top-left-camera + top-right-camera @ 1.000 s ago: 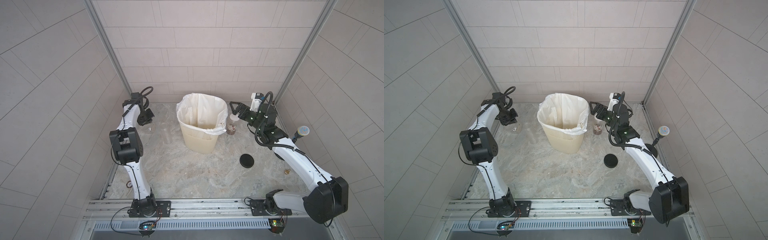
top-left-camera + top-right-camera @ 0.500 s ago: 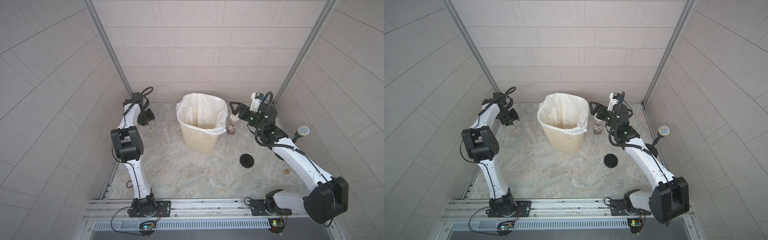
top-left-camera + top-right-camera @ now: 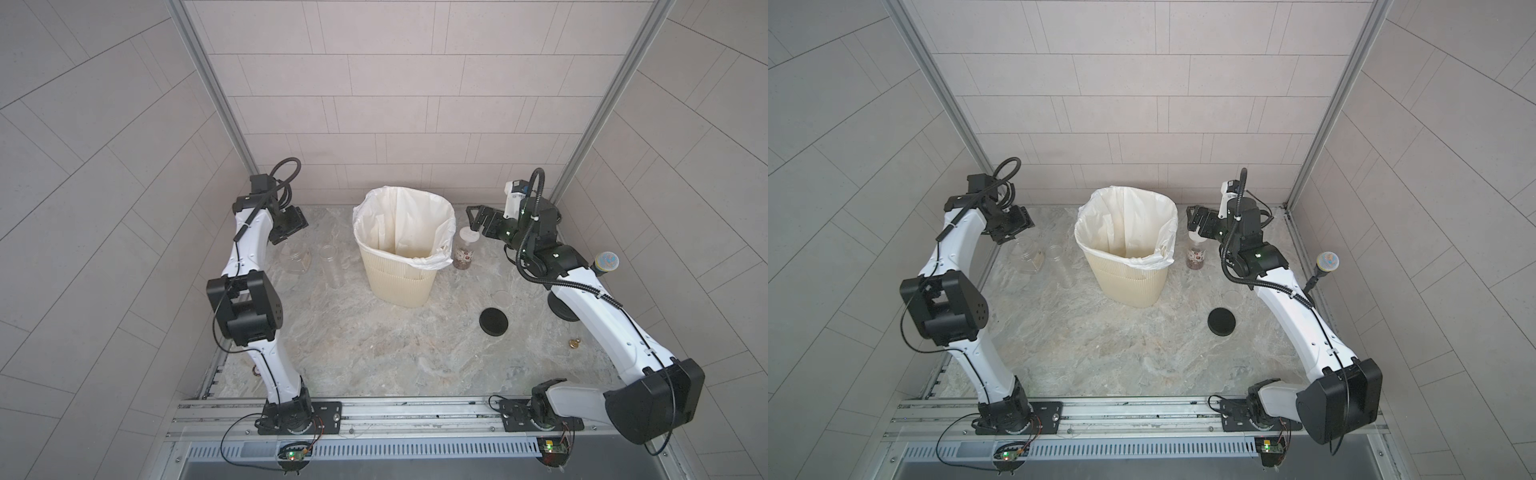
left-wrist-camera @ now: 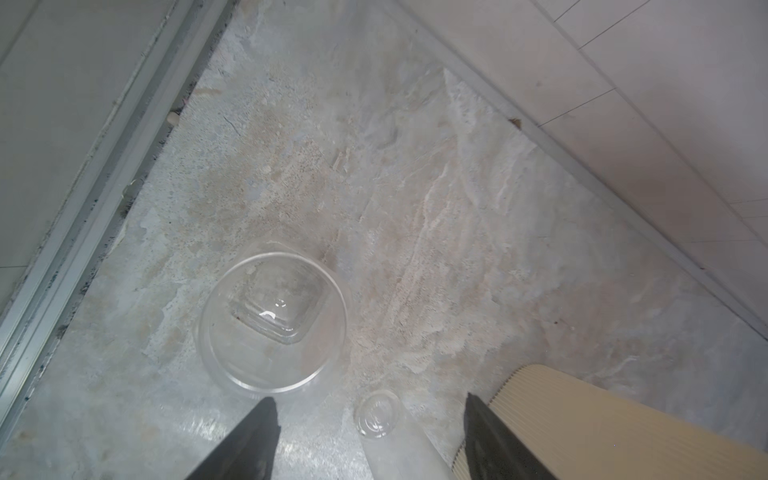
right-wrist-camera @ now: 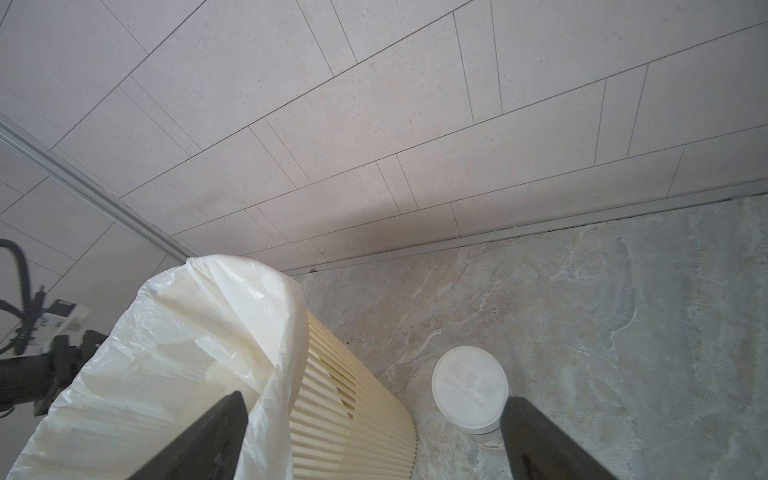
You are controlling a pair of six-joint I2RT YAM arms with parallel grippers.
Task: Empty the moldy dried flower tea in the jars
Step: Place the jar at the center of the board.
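The left hand [image 4: 370, 397] is wide open and holds nothing. Its two dark fingers [image 4: 249, 440] stand well apart above the table [image 4: 415, 187]. Just beyond them stands the squat jar [image 4: 272, 324], upright, without a lid and empty. Under the gap between the fingers is the tall slim jar [image 4: 377, 415], also open and empty, and not gripped. In both top views these two jars stand to the left of the bin [image 3: 399, 282].

The right hand [image 3: 477, 219] is fully open too, and empty. It hangs just above the third jar [image 3: 466, 249], which stands upright near the right side of the bin. This jar has its white lid [image 5: 469, 388] on, and the dried flower tea [image 3: 463, 261] lies inside it, in the lower part.

Counted, there are two hands, three jars, one bin with one white liner [image 3: 399, 216], and one black lid [image 3: 493, 321] lying flat on the table, well apart from the jars.

One second before, the left hand was almost closed at the squat jar. Now it has opened and risen a little. The right hand is in nearly the same place.

The white lid carries raised characters, too faint to read. The label on the third jar is too small to read.
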